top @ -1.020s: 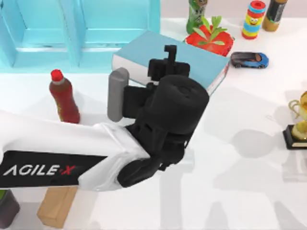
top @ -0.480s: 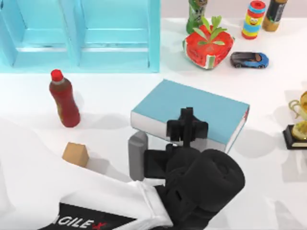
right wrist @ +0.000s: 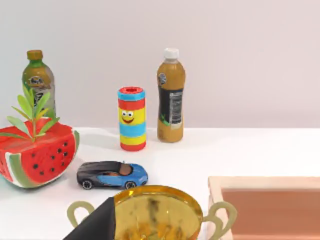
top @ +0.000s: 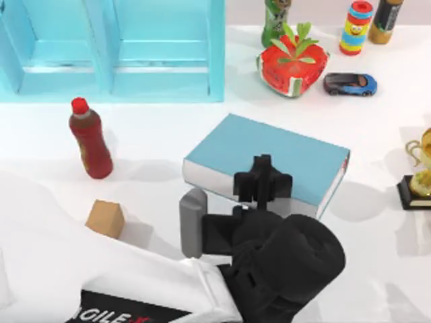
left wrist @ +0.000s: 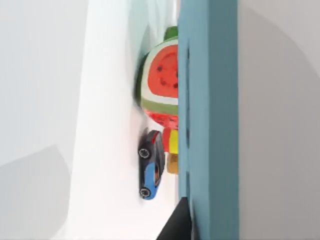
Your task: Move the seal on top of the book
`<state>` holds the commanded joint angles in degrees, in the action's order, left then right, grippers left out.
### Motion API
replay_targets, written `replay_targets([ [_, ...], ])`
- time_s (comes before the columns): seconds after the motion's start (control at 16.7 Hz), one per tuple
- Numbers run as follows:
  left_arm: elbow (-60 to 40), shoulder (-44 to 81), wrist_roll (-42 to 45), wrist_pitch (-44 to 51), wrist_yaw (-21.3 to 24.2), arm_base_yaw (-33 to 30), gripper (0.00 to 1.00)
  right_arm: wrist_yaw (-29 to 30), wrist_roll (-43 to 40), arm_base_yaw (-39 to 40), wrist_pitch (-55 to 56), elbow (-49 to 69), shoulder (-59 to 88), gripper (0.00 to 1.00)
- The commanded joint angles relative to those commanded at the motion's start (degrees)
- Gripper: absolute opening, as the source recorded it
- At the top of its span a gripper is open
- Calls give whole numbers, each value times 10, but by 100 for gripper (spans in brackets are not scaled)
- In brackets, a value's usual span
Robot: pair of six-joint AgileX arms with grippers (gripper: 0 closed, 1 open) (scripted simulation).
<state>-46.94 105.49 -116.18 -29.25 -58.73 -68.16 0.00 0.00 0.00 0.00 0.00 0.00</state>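
Book (top: 269,151) is held up over mid-desk; left gripper (top: 262,178) has barely budged over its near edge. It's pinching the book, so placing the seal looks unfinished. Right arm idles by the trophy (top: 421,168).

1. The book (top: 269,158) is held up off the table (top: 155,145) by my left gripper, near the middle of the top view.
2. My left gripper (top: 262,180) is over the book's lower edge.
3. The shelf unit (top: 114,47) stands in the upper left of the frame.
4. The bottle with the cap (top: 89,138) stands left of the book, below the shelf unit.
5. A small block (top: 106,219) sits on the table at the lower left, below that bottle.
6. The watermelon planter (top: 291,62) sits above the book.
7. The toy car (top: 350,83) is just right of the planter.
8. A trophy (top: 419,171) stands at the right edge.
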Motion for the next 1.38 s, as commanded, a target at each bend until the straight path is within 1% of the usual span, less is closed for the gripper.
replay_targets([
  [0.24, 3, 13, 1, -10, 2, 2, 0, 0, 0, 0, 0, 0, 0, 100],
  [0.48, 16, 54, 1, -67, 3, 2, 0, 0, 0, 0, 0, 0, 0, 100],
  [0.72, 18, 60, 1, -74, 3, 2, 0, 0, 0, 0, 0, 0, 0, 100],
  [1.38, 18, 60, 1, -74, 3, 2, 83, 0, 0, 0, 0, 0, 0, 100],
])
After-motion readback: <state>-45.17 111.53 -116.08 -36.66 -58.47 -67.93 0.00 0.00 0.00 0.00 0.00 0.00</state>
